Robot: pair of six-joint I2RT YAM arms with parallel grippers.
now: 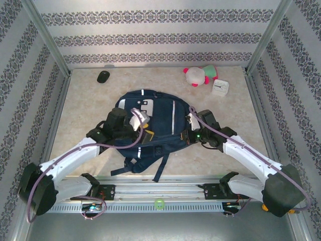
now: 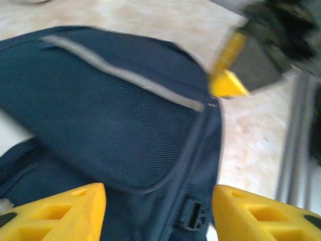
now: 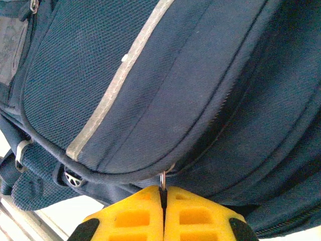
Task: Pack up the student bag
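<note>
The bag point(image 1: 150, 118) lies flat at mid-frame on the table point(image 1: 85, 110), and packing looks barely begun. The right hand point(image 3: 163, 201) pinches a zip pull point(image 3: 163, 179) on the bag's right side. The left hand point(image 2: 158, 211) hovers over the fabric, fingers apart, holding nothing. A plush point(image 1: 200, 75), clock point(image 1: 220, 87) and mouse point(image 1: 103, 76) lie unpacked near the frame's top.

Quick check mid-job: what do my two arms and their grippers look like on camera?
The left arm and right arm have white shells with black joints and a purple cable running along each. The left gripper and right gripper have chunky yellow fingers with rectangular cut-outs.
</note>
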